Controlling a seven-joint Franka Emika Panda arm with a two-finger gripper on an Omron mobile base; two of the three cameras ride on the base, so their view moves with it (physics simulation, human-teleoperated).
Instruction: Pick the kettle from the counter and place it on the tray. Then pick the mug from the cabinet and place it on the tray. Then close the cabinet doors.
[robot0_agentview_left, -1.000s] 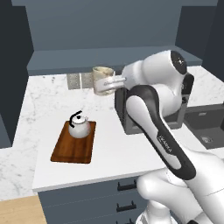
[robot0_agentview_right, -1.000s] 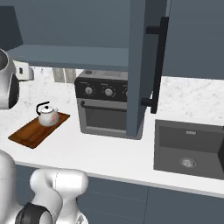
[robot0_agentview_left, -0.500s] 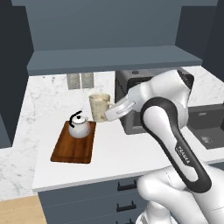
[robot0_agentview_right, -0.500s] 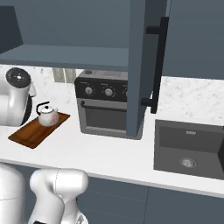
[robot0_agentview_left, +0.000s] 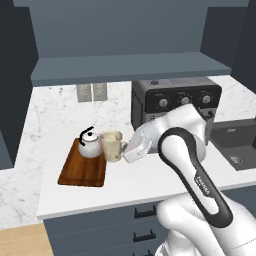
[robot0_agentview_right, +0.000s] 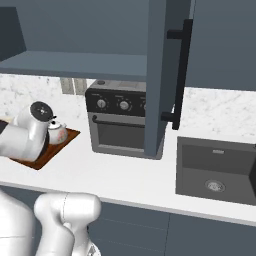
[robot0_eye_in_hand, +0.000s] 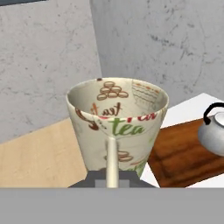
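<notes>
Over the tray's right edge, just beside the kettle already set on the board's far end, the mug is carried upright, pinched by its handle in the closed end effector. The second placement is judged in hand; next, lowering onto bare wood clear of the kettle is called for. The mug is cream, printed with "tea" lettering.

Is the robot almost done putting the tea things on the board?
About halfway. Done: the kettle sits on the tray. In hand: the gripper is shut on the mug, carrying it beside the kettle at the tray's edge. Left: set the mug down, then close the cabinet door, which stands open.
</notes>
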